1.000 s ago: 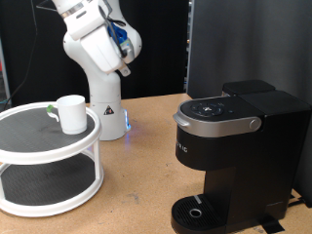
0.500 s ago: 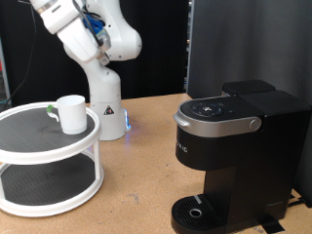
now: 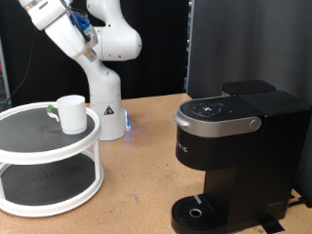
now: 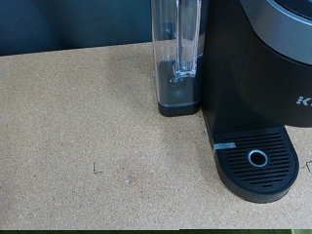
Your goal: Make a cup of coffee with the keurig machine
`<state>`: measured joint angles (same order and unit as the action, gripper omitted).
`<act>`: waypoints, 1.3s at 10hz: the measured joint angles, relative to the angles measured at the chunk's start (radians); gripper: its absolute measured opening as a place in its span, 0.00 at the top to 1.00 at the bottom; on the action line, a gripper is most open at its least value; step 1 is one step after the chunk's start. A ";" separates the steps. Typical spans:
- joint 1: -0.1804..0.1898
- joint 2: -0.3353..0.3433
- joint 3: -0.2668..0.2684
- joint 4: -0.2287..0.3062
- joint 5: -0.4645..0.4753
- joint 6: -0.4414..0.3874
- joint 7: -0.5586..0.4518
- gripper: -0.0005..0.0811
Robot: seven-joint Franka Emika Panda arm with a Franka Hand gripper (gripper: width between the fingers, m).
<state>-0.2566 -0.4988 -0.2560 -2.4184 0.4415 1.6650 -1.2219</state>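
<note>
The cup (image 3: 70,113), a plain white mug, stands upright on the top tier of a white round two-tier stand (image 3: 29,136) at the exterior view's left. The keurig machine (image 3: 234,146) is black with a silver-rimmed top and stands at the right with its lid down. Its round drip tray (image 3: 200,213) holds nothing. In the wrist view the machine (image 4: 258,68) and its drip tray (image 4: 255,162) show beside a clear water tank (image 4: 179,54). The arm (image 3: 54,29) is raised at the top left, above the stand. The gripper's fingers show only in the exterior view.
A small green patch shows at the cup's handle. The robot's white base (image 3: 107,107) stands behind the stand on the cork-coloured table (image 3: 136,185). Black panels close off the back.
The arm has swung toward the exterior view's left, from above its base to above the stand. The cup and the machine have not moved.
</note>
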 joint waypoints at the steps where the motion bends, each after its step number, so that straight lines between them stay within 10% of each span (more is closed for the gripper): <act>1: -0.001 -0.001 -0.019 -0.001 0.000 -0.026 -0.034 0.99; 7: -0.063 -0.037 -0.188 0.003 -0.091 -0.186 -0.244 0.99; 13: -0.134 -0.040 -0.207 -0.002 -0.156 -0.168 -0.200 0.99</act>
<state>-0.3908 -0.5392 -0.4635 -2.4200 0.2850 1.4966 -1.4217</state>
